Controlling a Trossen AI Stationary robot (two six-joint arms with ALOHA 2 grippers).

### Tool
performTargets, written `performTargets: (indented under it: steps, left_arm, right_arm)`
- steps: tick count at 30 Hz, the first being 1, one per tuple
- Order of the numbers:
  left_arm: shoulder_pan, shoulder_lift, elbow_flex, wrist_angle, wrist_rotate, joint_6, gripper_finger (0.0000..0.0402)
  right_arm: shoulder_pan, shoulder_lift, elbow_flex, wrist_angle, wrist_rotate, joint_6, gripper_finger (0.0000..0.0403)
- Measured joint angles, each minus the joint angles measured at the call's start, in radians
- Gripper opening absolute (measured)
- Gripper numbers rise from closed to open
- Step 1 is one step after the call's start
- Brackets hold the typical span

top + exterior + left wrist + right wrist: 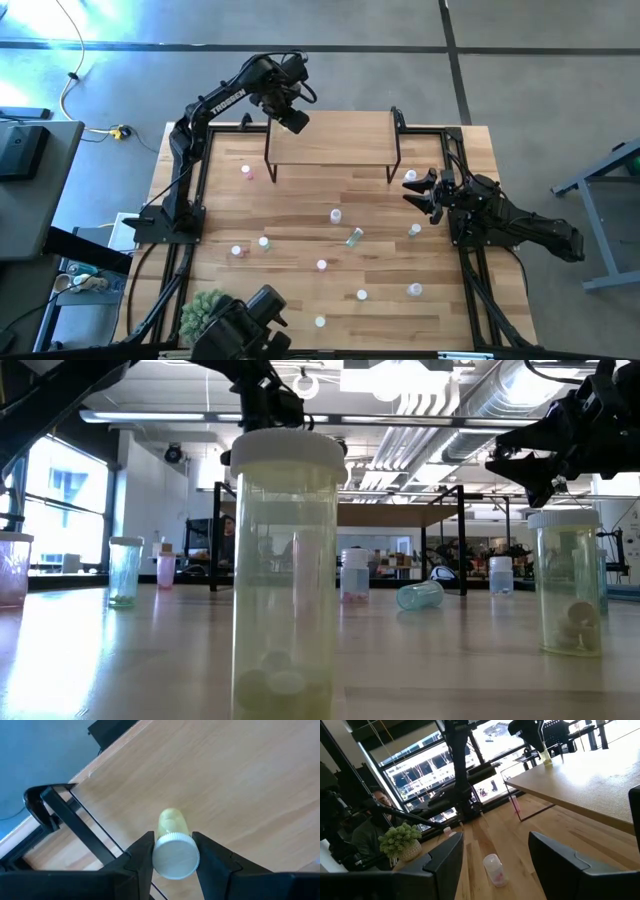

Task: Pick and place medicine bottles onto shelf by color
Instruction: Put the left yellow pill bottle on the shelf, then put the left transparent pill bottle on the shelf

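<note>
My left gripper (293, 122) hangs over the far left part of the shelf (335, 150), a light-wood board on thin black legs, and is shut on a yellow medicine bottle (171, 822) with a white cap. In the right wrist view this bottle (546, 758) shows just above the shelf board (590, 780). Several other small bottles stand scattered on the tabletop, among them a pink one (247, 172). A green one (355, 237) lies on its side. My right gripper (412, 190) waits open at the table's right edge, level, holding nothing. My left gripper pinches the yellow bottle between its two fingers at the white cap (174, 856), one finger (144, 851) on each side. The fingers come from above, pointing down. The bottle hangs about upright below them, its base close over the shelf board; I cannot tell whether it touches.
A spiky green potted plant (205, 310) and a black camera mount (258, 318) stand at the near edge. A yellow bottle (285, 570) stands right before the low camera. A clear bottle with pink contents stands before my right gripper. A person (375, 802) sits beyond the table.
</note>
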Motion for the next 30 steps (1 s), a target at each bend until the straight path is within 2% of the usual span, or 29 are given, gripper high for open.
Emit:
performTargets:
  steps: [9,23,30]
  left_arm:
    - [0.003,0.001,0.000,0.005,-0.007,0.002,0.0119]
    - [0.003,0.005,-0.002,0.052,-0.004,0.027,0.0191]
    - [0.012,0.002,0.034,0.046,-0.001,0.062,0.0204]
  right_arm:
    - [0.000,0.000,0.000,0.000,0.001,0.000,0.0216]
    - [0.000,0.000,0.000,0.000,0.004,0.000,0.0216]
    - [0.000,0.000,0.000,0.000,0.006,0.000,0.0216]
